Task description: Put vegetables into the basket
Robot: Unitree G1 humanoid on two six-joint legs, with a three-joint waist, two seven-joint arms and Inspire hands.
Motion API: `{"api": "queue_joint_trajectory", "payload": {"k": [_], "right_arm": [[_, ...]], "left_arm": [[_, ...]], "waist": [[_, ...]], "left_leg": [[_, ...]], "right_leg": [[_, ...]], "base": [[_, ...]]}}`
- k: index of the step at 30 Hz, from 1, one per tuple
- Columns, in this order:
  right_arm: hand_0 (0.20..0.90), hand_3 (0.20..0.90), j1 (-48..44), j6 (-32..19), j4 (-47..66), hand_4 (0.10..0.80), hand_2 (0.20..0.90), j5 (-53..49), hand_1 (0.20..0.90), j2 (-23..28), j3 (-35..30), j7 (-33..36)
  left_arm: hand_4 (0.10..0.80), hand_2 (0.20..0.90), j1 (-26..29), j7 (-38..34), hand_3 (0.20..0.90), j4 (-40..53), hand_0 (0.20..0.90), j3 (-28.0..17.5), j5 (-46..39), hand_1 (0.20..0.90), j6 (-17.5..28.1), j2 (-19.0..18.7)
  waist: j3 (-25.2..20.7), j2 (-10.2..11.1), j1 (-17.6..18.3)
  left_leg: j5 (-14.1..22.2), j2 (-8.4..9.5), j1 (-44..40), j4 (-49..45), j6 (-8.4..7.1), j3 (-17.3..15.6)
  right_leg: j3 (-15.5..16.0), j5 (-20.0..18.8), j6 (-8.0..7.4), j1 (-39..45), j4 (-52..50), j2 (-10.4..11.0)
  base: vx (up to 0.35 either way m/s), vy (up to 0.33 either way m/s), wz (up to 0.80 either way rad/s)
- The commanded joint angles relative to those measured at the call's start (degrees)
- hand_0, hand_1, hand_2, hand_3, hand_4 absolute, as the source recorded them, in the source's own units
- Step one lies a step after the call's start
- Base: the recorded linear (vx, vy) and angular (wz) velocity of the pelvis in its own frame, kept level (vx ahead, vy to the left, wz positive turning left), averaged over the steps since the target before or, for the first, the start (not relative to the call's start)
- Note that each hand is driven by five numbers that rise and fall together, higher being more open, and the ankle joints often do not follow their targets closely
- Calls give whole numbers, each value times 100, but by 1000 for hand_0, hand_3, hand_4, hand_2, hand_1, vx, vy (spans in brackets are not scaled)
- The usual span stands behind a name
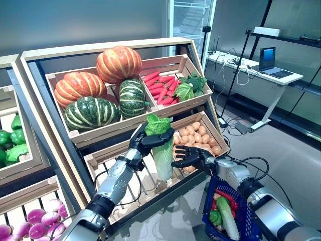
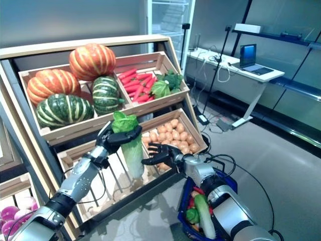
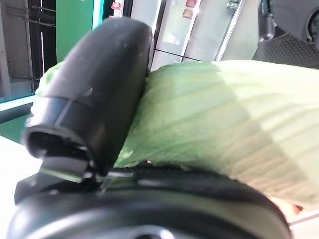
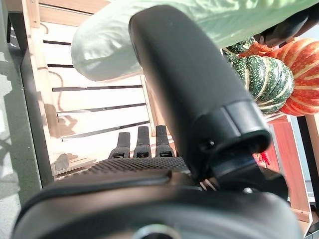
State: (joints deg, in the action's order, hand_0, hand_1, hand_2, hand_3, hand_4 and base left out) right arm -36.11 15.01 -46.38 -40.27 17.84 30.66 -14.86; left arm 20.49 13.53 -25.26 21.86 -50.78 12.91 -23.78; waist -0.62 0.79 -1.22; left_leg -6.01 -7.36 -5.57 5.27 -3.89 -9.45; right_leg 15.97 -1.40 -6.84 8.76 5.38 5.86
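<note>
My left hand [image 1: 146, 140] is shut on a napa cabbage [image 1: 163, 156] with a green leafy top and a white base, and holds it upright in front of the stand's lower crate. The left wrist view shows the thumb [image 3: 94, 94] pressed on the cabbage's leaves [image 3: 224, 129]. My right hand [image 1: 193, 156] is open with its fingers spread, just right of the cabbage's lower half and apart from it; its wrist view shows the cabbage [image 4: 109, 45] past straight fingers [image 4: 142, 144]. The blue basket [image 1: 210, 195] is at lower right, with a red pepper [image 1: 225, 198], a green pepper [image 1: 215, 217] and a long pale-green vegetable [image 1: 229, 220] in it.
The slanted wooden stand [image 1: 30, 55] with its crates is close in front of both arms. A white desk [image 1: 261, 70] with a laptop stands at the back right. Grey floor [image 1: 281, 150] lies right of the stand.
</note>
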Motion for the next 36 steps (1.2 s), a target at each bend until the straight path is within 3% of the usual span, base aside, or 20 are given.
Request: {"api": "queue_joint_trajectory", "payload": {"k": [1, 7, 12, 18, 26, 36], "right_arm": [[900, 900, -1087, -509, 40, 800, 900, 122, 900, -679, -145, 580], [900, 900, -1110, -317, -259, 800, 900, -54, 900, -863, -168, 382], [900, 900, -1056, -218, -468, 800, 900, -1051, 900, -1019, -219, -911], [900, 900, -877, -28, -295, 800, 900, -1689, 900, -743, -384, -2207], [900, 900, -1120, 121, -465, 800, 900, -1578, 900, -300, -390, -3378], [900, 900, -1419, 356, -451, 800, 900, -2042, 900, -272, -320, -4562]], "left_arm": [[400, 300, 1021, 638, 300, 776, 300, 346, -595, 300, 386, 1149], [400, 300, 1061, 638, 300, 899, 300, 342, -729, 300, 354, 1241], [400, 300, 1110, 757, 300, 972, 300, 441, -751, 300, 272, 1250], [400, 300, 1002, 865, 300, 1106, 300, 426, -836, 300, 70, 1097], [400, 300, 1011, 1173, 300, 1007, 300, 436, -939, 300, -80, 1013], [400, 300, 1006, 1488, 300, 783, 300, 578, -1006, 300, -118, 1023]], "waist": [[-159, 89, -137], [-170, 94, -179], [-189, 92, -228], [-248, 88, -256], [-310, 102, -284], [-336, 102, -282]], "left_leg": [[1100, 366, -400, -27, 403, 0], [1100, 372, -397, -27, 395, 32], [1106, 366, -403, -27, 384, 85], [1123, 350, -417, -27, 352, 128], [1130, 344, -389, -27, 339, 166], [1149, 338, -421, -27, 325, 181]], "right_leg": [[-360, 415, 443, 49, -38, -155], [-343, 425, 451, 63, -38, -150], [-295, 455, 468, 96, -38, -146], [-198, 486, 440, 140, -38, -125], [-159, 491, 424, 108, -38, -137], [-184, 511, 421, 129, -38, -152]], "base": [[34, 6, 0], [6, 1, 0], [0, 0, 0], [-1, 1, 11], [-18, -10, 0], [-3, -3, 0]]}}
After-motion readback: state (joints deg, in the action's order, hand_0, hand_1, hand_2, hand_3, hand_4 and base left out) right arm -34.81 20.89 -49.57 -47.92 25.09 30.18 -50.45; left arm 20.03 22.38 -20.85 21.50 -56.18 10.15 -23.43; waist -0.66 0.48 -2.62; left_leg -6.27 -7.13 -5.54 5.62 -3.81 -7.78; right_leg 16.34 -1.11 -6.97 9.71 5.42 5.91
